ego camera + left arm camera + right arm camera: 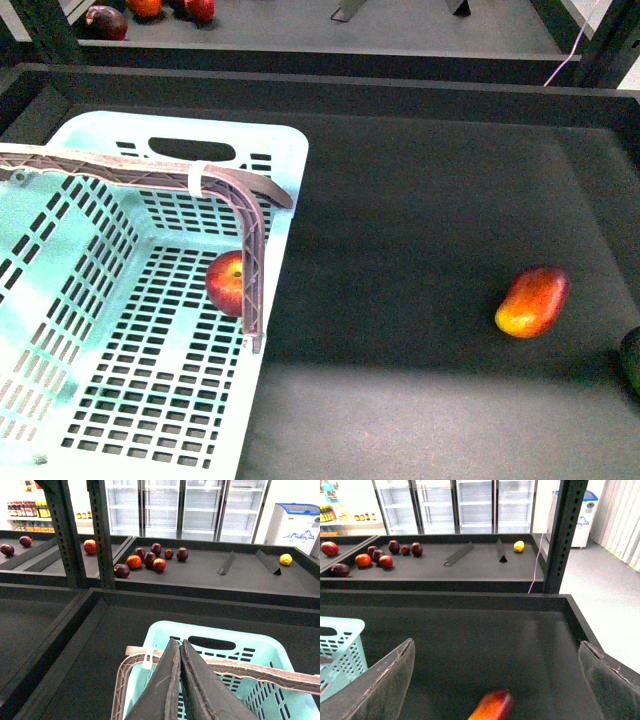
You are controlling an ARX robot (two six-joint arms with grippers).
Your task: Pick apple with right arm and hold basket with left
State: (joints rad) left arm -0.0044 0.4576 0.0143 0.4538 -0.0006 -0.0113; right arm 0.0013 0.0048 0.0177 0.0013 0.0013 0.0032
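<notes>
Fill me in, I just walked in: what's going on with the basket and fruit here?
The robot's left hand is closed on the grey handle of the light-blue plastic basket. A round red apple already lies inside the basket, beside the handle's upright. The right hand is open and holds nothing, with the elongated red-orange mango-shaped fruit lying on the dark shelf between its fingers.

Basket (270, 160) common to all views
</notes>
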